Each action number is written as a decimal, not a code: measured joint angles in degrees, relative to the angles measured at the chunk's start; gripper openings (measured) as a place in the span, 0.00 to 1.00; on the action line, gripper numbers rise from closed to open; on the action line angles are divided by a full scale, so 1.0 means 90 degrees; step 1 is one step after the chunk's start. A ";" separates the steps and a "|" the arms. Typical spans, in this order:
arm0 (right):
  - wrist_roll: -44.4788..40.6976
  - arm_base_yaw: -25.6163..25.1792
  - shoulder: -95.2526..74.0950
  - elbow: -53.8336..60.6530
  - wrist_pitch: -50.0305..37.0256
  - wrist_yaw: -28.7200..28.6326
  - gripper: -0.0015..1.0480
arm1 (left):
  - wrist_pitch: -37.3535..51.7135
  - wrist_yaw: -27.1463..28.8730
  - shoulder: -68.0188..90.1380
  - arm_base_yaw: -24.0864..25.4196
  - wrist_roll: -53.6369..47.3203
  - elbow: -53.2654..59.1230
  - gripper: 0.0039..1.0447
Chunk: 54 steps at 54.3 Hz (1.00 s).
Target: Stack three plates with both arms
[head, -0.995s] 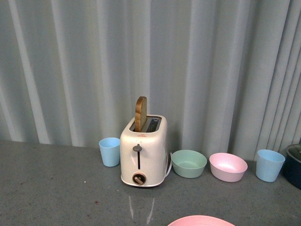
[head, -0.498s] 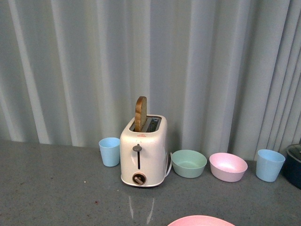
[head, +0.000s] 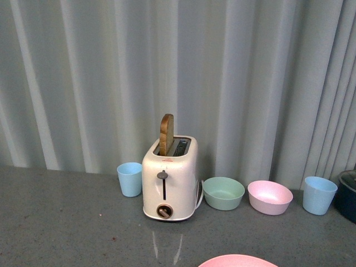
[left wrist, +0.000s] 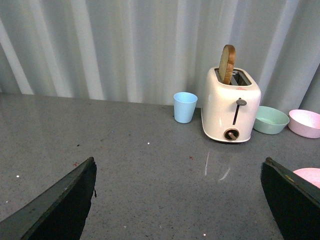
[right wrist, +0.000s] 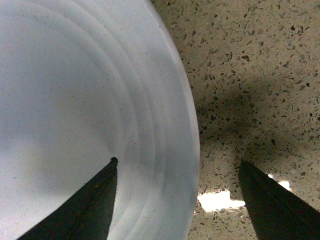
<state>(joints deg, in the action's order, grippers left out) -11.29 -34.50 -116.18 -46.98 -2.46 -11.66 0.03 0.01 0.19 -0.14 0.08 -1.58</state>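
Observation:
The pink plate's far rim (head: 238, 260) shows at the bottom edge of the front view; a sliver of it (left wrist: 309, 175) shows beside one finger in the left wrist view. The light blue plate (right wrist: 75, 110) fills most of the right wrist view, lying on speckled stone. My right gripper (right wrist: 177, 172) is open and straddles that plate's rim, one finger over the plate, the other over the stone. My left gripper (left wrist: 180, 170) is open and empty above the grey counter. The cream plate is out of view. Neither arm shows in the front view.
A cream toaster (head: 169, 178) with a bread slice stands mid-counter, a light blue cup (head: 129, 178) to its left. A green bowl (head: 223, 193), a pink bowl (head: 270, 197), another blue cup (head: 319, 195) and a dark pot (head: 348, 194) line the back right. A grey curtain hangs behind.

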 joint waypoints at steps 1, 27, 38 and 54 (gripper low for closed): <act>0.0000 -0.0007 0.0000 0.0000 0.0000 0.0000 0.62 | 0.0000 0.0000 0.0000 0.0000 0.0000 0.0000 0.94; 0.0117 -0.0243 0.0070 -0.0007 0.0007 -0.0151 0.03 | 0.0000 0.0000 0.0000 0.0000 0.0000 0.0000 0.94; 0.0112 -0.0364 0.0214 -0.0029 0.0177 -0.0226 0.03 | 0.0000 0.0000 0.0000 0.0000 0.0000 0.0000 0.94; 0.0117 -0.0381 0.1192 -0.0367 0.0678 -0.0294 0.03 | 0.0000 0.0000 0.0000 0.0000 0.0000 0.0000 0.94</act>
<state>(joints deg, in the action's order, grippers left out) -10.24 -37.93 -105.45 -50.28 3.64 -14.31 0.03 0.01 0.19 -0.14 0.08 -1.58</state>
